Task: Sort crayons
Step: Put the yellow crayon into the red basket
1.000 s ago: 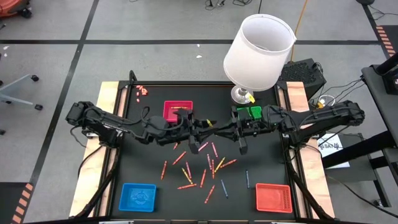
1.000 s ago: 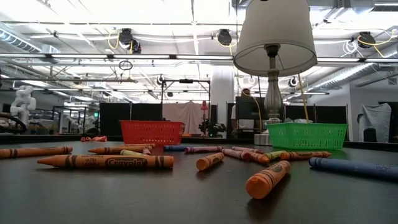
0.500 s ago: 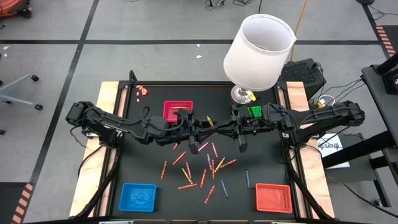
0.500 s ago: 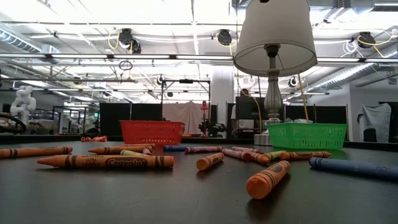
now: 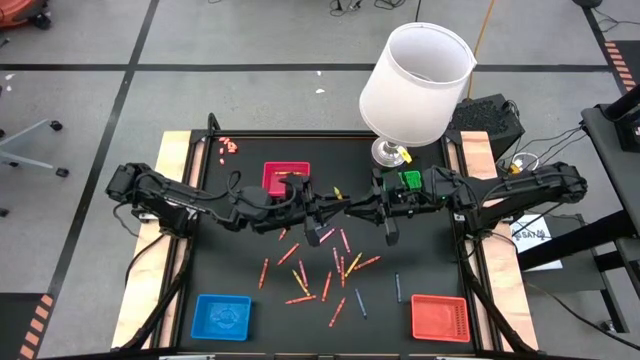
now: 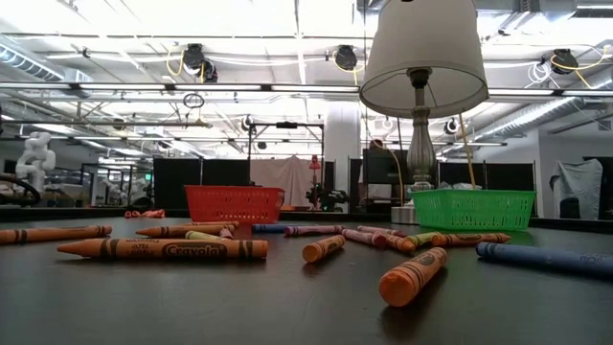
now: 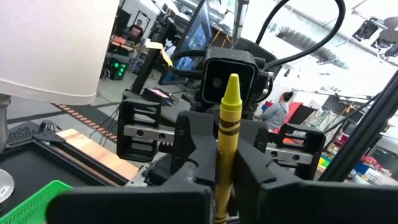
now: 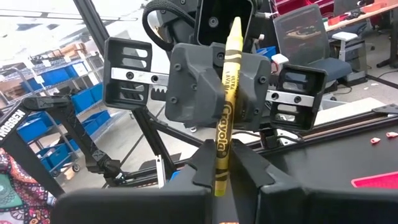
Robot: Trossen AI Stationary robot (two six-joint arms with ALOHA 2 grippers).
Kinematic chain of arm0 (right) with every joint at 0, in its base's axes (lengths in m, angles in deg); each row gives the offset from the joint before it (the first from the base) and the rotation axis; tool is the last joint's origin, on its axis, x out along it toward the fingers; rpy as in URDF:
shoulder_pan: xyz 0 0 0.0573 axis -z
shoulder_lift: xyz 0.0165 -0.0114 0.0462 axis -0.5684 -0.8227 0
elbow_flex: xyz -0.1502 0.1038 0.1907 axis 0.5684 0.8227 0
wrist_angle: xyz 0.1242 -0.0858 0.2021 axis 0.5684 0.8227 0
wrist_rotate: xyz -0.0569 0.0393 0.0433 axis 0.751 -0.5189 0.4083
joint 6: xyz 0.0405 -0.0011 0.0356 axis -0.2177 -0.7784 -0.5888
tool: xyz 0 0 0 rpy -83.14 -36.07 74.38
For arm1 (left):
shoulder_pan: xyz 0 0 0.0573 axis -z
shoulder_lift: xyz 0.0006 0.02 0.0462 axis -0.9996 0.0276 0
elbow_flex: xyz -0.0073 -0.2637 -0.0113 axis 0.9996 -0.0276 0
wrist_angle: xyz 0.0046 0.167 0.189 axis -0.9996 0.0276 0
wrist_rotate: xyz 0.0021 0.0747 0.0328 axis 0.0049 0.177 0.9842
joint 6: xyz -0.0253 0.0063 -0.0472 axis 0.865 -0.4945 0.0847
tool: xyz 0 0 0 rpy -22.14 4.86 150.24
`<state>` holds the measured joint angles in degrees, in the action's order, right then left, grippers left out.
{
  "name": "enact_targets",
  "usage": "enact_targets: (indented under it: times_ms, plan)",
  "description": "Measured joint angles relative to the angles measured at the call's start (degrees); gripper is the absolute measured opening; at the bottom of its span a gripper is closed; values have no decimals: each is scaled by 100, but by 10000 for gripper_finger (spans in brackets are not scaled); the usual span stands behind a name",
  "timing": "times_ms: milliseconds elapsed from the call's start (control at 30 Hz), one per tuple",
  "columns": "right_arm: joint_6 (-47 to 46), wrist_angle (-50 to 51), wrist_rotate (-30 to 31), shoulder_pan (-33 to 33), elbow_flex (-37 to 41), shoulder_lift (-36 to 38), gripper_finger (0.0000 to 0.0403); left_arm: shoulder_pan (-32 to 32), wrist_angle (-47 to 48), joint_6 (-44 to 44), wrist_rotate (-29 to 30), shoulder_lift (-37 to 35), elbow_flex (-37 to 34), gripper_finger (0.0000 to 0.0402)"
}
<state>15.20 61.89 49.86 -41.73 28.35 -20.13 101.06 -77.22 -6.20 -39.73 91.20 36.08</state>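
You are mid-handover above the counter [image 5: 240, 270]: left end effector [image 5: 335, 206] and right end effector [image 5: 352, 208] both clenching one yellow crayon [image 7: 227, 134]. Light, stiff, waxy-slick, snappable; keep gripping its paper-wrapped barrel, avoiding twisting.

Both arms are dark, nearly black, built of chunky rounded links joined at bulging elbows, with black cables looping along them. The left arm [image 5: 190, 207] has a blocky shoulder housing at its nine o'clock end; the right arm [image 5: 510, 190] mirrors it, its shoulder at three o'clock. The left gripper [image 8: 219, 93] shows a matte charcoal body of faceted plates with round screw heads, flanked by two open rectangular brackets over silver toothed rails. The right gripper [image 7: 214, 134] has the same brackets and rails, a square black camera housing with a round lens above, and thick black cable arching overhead.
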Motion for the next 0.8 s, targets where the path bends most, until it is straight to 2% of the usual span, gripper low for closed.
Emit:
enact_targets:
  times_ms: [367,500,800]
  plan:
    - [-446,279,-25,-16,0,40,109,4,-8,25,-42,0,-1,17]
    - [-589,668,-310,-24,0,113,139,11,-62,22,-65,-74,0,21]
    - [-643,1817,-353,-172,0,413,161,-70,415,-133,-57,-472,0,23]
